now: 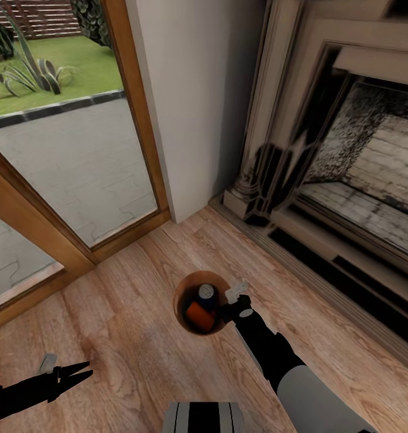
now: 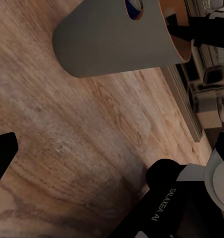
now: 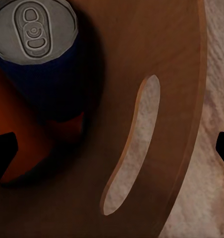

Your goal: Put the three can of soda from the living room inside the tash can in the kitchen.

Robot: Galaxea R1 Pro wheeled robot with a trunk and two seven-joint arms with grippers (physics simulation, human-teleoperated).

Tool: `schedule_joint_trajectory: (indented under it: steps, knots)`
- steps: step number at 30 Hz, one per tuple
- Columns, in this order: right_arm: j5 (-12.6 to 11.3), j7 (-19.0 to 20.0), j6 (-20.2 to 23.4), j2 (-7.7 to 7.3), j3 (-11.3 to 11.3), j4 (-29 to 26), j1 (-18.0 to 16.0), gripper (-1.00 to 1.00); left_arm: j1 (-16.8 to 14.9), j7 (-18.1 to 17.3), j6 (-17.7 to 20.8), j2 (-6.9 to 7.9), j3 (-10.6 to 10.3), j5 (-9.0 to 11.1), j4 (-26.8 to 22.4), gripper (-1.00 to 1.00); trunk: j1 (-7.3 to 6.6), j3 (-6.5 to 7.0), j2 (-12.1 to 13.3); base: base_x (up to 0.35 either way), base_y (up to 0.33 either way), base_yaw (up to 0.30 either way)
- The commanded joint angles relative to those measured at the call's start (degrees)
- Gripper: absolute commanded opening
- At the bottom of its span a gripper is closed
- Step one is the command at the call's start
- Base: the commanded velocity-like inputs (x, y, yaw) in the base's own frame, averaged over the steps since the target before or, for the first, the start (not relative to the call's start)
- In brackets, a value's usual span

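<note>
The tash can point(image 1: 181, 300), grey outside and brown inside, stands on the light wood floor in front of the fireplace. Inside it I see a dark blue can of soda point(image 1: 206, 293) with a silvery top, upright, and an orange can of soda point(image 1: 200, 314) beside it. My right gripper point(image 1: 234, 297) is at the bin's rim. In the right wrist view its dark fingertips point(image 3: 3, 151) are wide apart, open, on either side of the bin's wall point(image 3: 161, 59) with its handle slot; the blue can point(image 3: 35, 34) and the orange one point(image 3: 23, 148) lie below. My left gripper point(image 1: 86, 368) hangs open over bare floor, well left of the bin point(image 2: 112, 44).
A carved fireplace surround point(image 1: 276, 162) with a brick interior rises at the right, its hearth step close behind the bin. A wood-framed glass door point(image 1: 59, 156) to a garden fills the left, with a white wall point(image 1: 192, 90) between. My base point(image 1: 204, 418) is below.
</note>
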Motion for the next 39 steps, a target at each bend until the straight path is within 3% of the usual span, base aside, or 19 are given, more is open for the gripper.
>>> schedule_joint_trajectory:
  steps: [1, 26, 39]
  knots:
    - [0.0, 0.0, 0.0, 0.00, 0.0, 0.0, 0.0, 1.00, 0.0, 0.0, 0.0, 0.00, 0.0, 0.0, 0.0, 1.00, 0.00, 0.00, 0.0, 0.000, 0.000, 0.000]
    - [0.0, 0.0, 0.0, 0.00, 0.0, 0.0, 0.0, 1.00, 0.0, 0.0, 0.0, 0.00, 0.0, 0.0, 0.0, 1.00, 0.00, 0.00, 0.0, 0.000, 0.000, 0.000]
    - [0.0, 0.0, 0.0, 0.00, 0.0, 0.0, 0.0, 1.00, 0.0, 0.1, 0.1, -0.02, -0.1, 0.0, 0.0, 1.00, -2.86, 2.33, 5.2, 0.000, 0.000, 0.000]
